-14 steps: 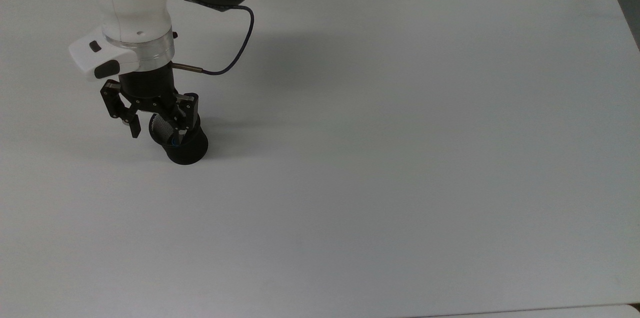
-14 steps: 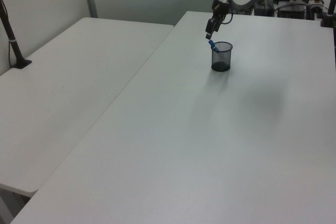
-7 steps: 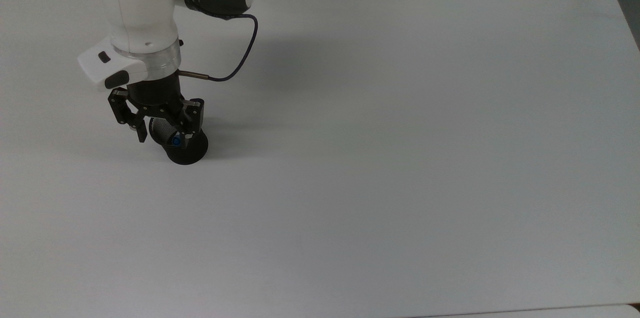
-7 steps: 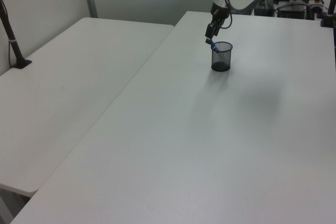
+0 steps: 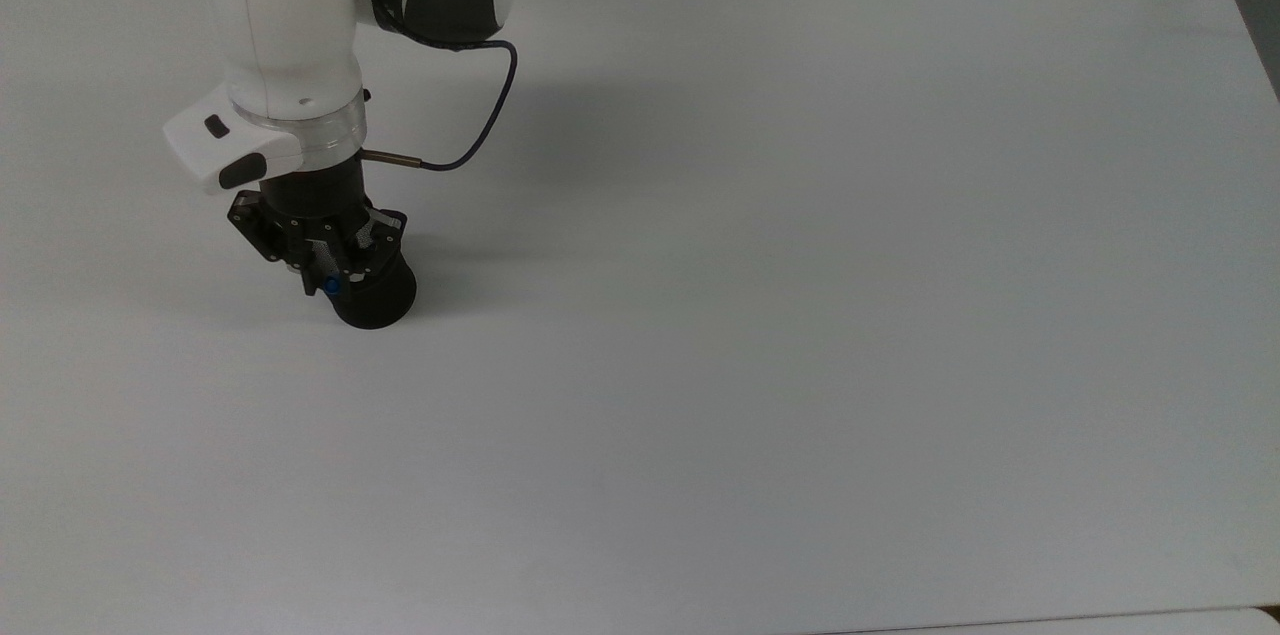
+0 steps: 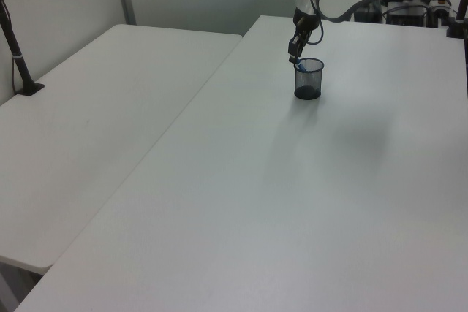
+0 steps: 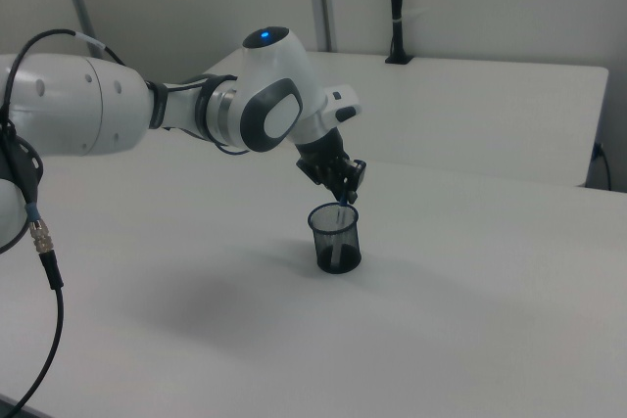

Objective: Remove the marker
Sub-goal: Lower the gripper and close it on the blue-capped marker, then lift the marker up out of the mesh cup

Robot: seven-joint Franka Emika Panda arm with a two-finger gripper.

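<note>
I see my gripper [image 5: 327, 277] right above the black mesh cup [image 5: 375, 295], near the top view's left side of the big white table [image 5: 800, 315]. Its two fingers are closing in on the blue top of the marker [image 5: 329, 286], not yet pinching it. The marker stands in the cup and leans against the rim. In the right view the gripper [image 7: 345, 195] hangs just over the cup [image 7: 335, 238], and I can see the marker's pale barrel [image 7: 338, 242] through the mesh, going down toward the bottom. In the left view the gripper [image 6: 294, 56] sits at the cup's [image 6: 308, 79] rim on the left view's left side, with a bit of blue marker [image 6: 299, 64] peeking out there.

The cup wall goes all the way around the marker, so the cup is the one thing in its way. The table around the cup is bare. A thin dark cable [image 5: 470, 130] loops out from the arm's wrist [image 5: 290, 130] and hangs above the table, apart from the cup.

A second white table [image 6: 95, 115] stands beside the first one on the left view's left. A black post [image 6: 18, 56] stands on that table's far edge. Some dark gear [image 6: 409, 5] sits behind the arm at the top of the left view; I cannot tell what it is.

I cannot read any words or labels; the print on the marker is too small to tell
</note>
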